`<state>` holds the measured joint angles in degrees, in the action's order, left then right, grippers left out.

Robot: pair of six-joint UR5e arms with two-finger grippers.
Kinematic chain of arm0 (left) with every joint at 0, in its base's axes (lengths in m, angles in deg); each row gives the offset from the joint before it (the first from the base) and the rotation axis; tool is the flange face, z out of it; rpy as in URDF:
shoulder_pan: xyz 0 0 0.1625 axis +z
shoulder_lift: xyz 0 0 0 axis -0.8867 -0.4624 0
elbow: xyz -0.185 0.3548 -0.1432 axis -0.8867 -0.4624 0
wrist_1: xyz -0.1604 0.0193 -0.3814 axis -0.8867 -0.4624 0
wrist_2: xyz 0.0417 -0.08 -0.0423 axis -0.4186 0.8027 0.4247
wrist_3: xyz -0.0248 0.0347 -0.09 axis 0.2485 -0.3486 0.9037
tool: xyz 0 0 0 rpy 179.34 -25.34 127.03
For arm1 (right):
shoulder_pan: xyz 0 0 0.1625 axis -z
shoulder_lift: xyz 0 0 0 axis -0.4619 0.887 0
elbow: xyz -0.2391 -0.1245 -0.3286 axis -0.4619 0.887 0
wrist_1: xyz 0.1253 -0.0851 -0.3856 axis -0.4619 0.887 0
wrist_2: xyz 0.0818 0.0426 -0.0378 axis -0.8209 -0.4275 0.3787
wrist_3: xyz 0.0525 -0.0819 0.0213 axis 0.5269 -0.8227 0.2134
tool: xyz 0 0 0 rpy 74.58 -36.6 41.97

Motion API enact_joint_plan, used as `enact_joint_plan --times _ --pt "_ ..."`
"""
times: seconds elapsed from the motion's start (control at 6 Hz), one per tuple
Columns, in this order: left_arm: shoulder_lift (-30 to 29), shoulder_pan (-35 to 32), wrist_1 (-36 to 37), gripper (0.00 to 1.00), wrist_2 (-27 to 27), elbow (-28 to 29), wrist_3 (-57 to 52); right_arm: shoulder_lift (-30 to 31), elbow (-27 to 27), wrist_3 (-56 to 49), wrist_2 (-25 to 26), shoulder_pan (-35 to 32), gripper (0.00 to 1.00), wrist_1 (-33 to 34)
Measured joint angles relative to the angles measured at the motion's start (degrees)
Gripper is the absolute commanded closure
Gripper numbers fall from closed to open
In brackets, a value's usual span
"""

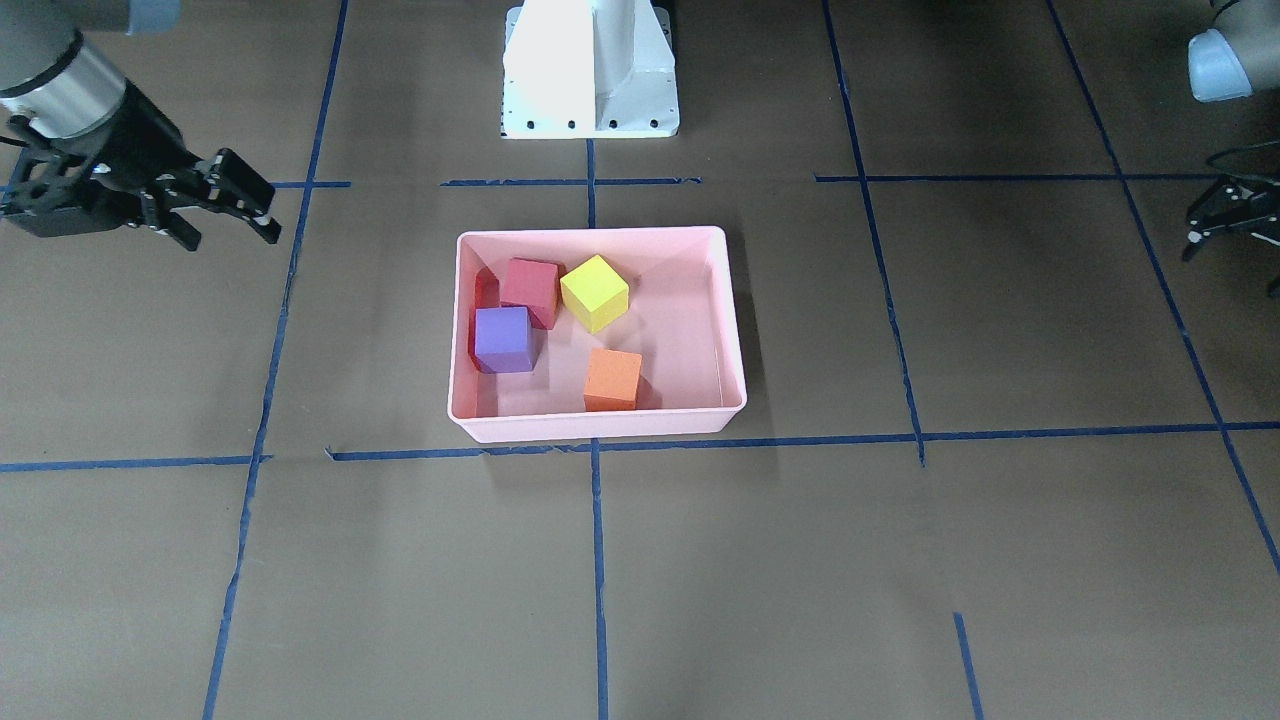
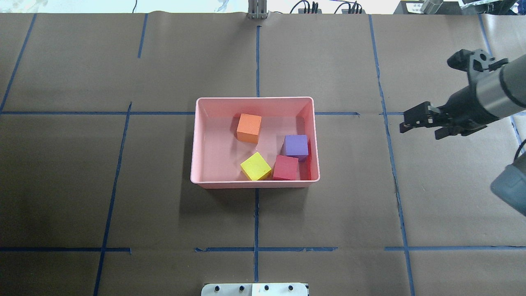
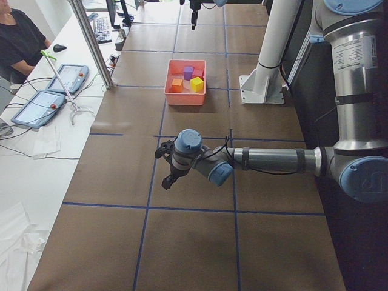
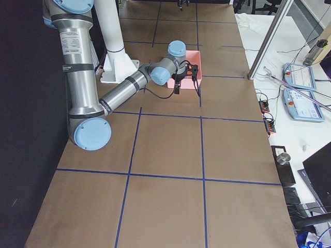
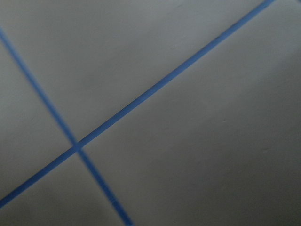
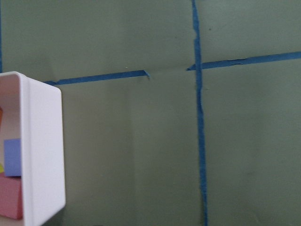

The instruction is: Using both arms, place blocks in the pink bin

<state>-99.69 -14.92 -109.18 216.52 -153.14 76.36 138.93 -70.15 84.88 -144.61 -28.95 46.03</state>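
The pink bin [image 1: 600,428] sits mid-table. All four blocks lie inside it: pink-red [image 1: 530,288], purple [image 1: 503,338], yellow-green [image 1: 595,292] and orange [image 1: 612,378]. The purple block touches the pink-red one. My right gripper [image 1: 235,238] hangs above the bare table beside the bin, open and empty; it also shows in the overhead view [image 2: 419,131]. My left gripper [image 1: 1195,232] is far off on the bin's other side, half cut off by the frame edge, and looks open and empty. The right wrist view shows the bin's corner [image 6: 44,155], washed out to white.
The white pedestal [image 1: 590,65] stands behind the bin. Blue tape lines [image 1: 598,560] cross the brown table cover. A side table with tablets [image 3: 66,79], a metal post [image 3: 91,42] and a seated person [image 3: 18,36] lie beyond one side of the table.
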Motion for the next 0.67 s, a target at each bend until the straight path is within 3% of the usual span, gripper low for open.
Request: enact_joint_plan --times 0.33,0.67 --pt "-6.7 -8.9 20.4 0.0 6.7 -0.5 -0.5 8.8 0.8 -17.1 -2.1 -6.3 0.0 -0.3" --pt "-8.7 -12.0 31.0 0.0 8.9 -3.9 -0.5 14.3 3.1 -32.0 -2.5 -12.3 0.0 -0.1"
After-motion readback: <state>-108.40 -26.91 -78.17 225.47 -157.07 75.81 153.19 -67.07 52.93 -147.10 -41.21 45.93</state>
